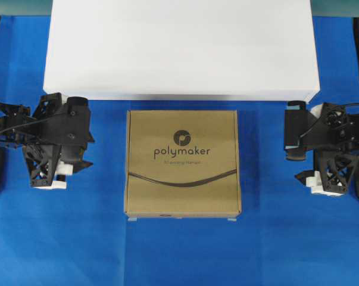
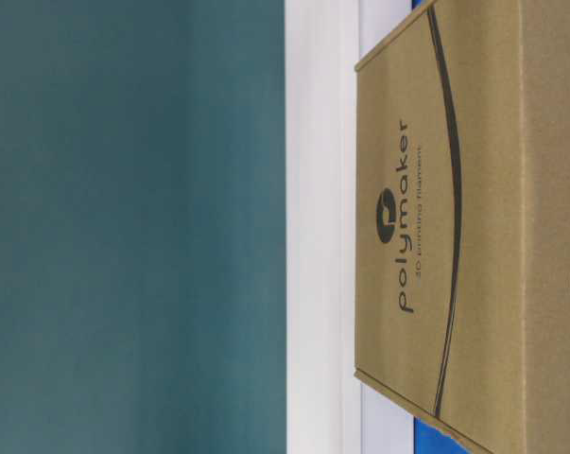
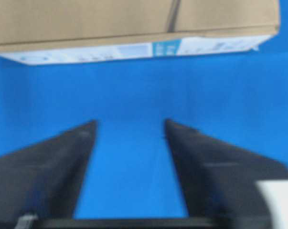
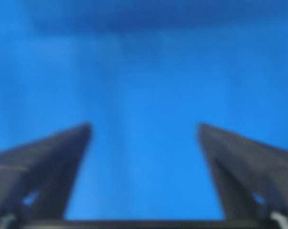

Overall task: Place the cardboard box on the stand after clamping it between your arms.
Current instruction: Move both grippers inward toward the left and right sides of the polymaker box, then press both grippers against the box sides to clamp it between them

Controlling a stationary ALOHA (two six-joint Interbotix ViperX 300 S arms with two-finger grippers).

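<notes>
I am holding both arms wide of the box (image 1: pixel 183 162), which is lying flat on the blue cloth (image 1: pixel 179 250), logo side up, just in front of the stand (image 1: pixel 180 47). The box's far edge is sitting just beside the stand's front wall; I cannot tell whether the two are touching.

My left pincer (image 3: pixel 129 125) is pointing at the box's side, with open cloth between its tips and the cardboard. Its two black fingers (image 3: pixel 62 162) are standing well apart and are gripping nothing. In its wrist view the box is lying ahead of the tips, showing a white label strip along its lower edge.

My right pincer (image 4: pixel 144 126) is spread wider still, likewise gripping nothing. Its wrist view is blurred, with only blue cloth showing between the fingers (image 4: pixel 239 162) and a darker band across the top, too soft to identify.

From overhead, the left arm (image 1: pixel 48 140) is sitting to one side of the box and the right arm (image 1: pixel 325 146) to the other, both clear of it. The box is lying between them, roughly midway, and the stand is spanning the far side beyond both pincers.
</notes>
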